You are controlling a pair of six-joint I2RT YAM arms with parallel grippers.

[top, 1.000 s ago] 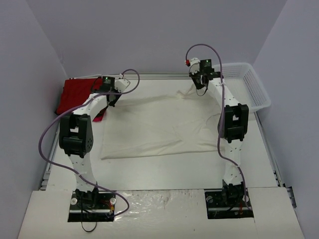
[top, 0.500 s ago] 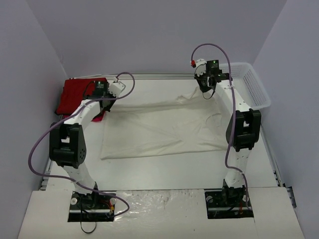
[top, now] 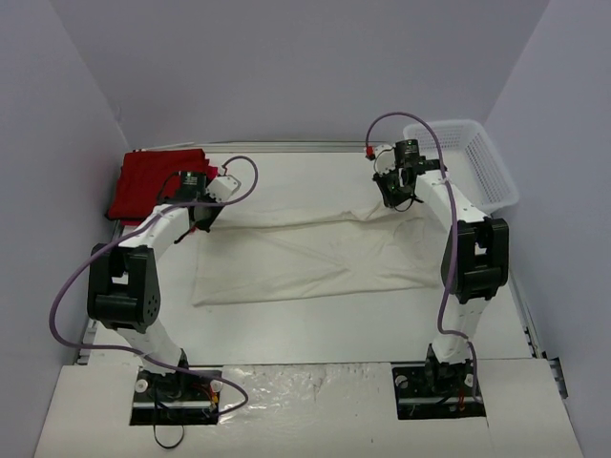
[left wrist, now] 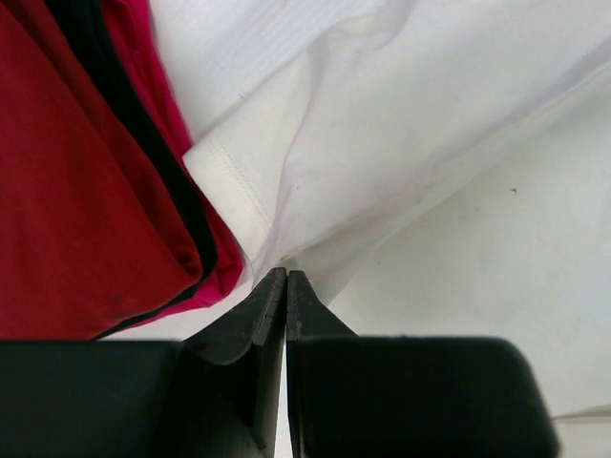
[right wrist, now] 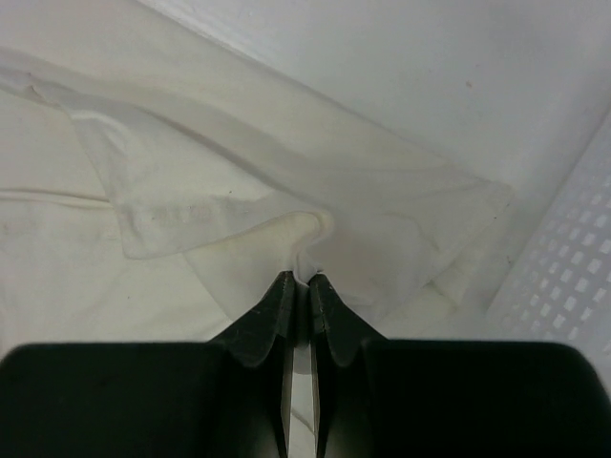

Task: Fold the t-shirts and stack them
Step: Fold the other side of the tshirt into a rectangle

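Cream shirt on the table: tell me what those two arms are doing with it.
Both arms are working the cream-white t-shirt. The left fingers are shut on its edge beside the red shirts, and the right fingers are shut on a fold of it near the white basket. The shirt lies stretched across the table between them, not yet folded into a bundle.

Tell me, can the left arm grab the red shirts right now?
Probably not yet. The red shirts lie beside the left gripper, nothing between, but it is shut on the cream shirt and must let go first.
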